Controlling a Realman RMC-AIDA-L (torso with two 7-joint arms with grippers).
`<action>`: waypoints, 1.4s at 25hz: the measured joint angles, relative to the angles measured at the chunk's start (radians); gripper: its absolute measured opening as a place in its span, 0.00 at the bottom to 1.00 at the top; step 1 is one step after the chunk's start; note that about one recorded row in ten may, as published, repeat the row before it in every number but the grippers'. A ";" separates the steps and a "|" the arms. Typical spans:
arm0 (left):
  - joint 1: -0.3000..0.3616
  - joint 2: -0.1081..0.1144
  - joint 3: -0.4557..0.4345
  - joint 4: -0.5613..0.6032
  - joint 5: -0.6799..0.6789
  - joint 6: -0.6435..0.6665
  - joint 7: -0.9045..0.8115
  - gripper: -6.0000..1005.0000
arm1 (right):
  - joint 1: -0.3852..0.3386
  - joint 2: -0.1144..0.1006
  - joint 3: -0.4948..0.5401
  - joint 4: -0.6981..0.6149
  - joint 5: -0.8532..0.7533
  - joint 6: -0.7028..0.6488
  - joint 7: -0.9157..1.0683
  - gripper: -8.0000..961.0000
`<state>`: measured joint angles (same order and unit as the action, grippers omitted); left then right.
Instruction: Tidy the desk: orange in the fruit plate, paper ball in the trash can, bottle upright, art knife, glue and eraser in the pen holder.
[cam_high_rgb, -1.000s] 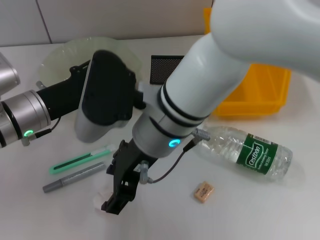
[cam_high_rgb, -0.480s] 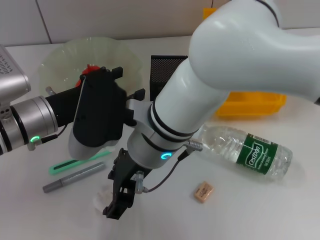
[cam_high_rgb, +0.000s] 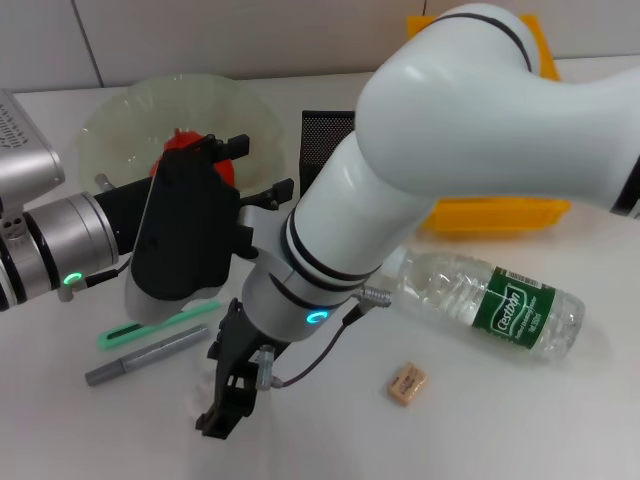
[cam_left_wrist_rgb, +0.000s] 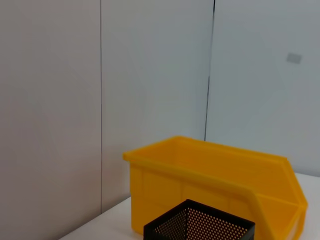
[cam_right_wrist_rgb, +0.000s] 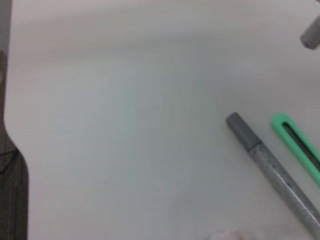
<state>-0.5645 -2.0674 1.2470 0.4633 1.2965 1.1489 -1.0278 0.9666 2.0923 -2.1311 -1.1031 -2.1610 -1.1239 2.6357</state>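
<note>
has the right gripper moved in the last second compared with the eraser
Yes. In the head view the right gripper has slid a little toward the robot's left and nearer the table's front edge, widening its gap from the eraser, which lies where it was.

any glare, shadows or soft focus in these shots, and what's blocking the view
Head view: even light, a soft shadow under the bottle, and the right arm hides much of the desk, including most of the pen holder. Left wrist view: sharp, flat light on the trash can. Right wrist view: soft focus, the grey marker pen slightly blurred, no hard glare.
</note>
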 joint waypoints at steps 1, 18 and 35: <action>0.000 0.000 0.000 0.000 0.000 0.000 0.000 0.83 | 0.006 0.000 -0.005 0.007 0.010 0.006 0.000 0.76; -0.002 0.000 0.009 0.000 0.000 0.006 0.000 0.83 | 0.068 0.000 -0.094 0.096 0.080 0.090 0.004 0.69; -0.002 0.000 0.009 0.000 0.000 0.006 0.000 0.83 | 0.035 -0.004 0.059 0.052 0.074 -0.011 -0.018 0.41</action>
<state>-0.5661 -2.0677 1.2563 0.4633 1.2962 1.1549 -1.0278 1.0013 2.0883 -2.0718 -1.0509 -2.0873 -1.1347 2.6173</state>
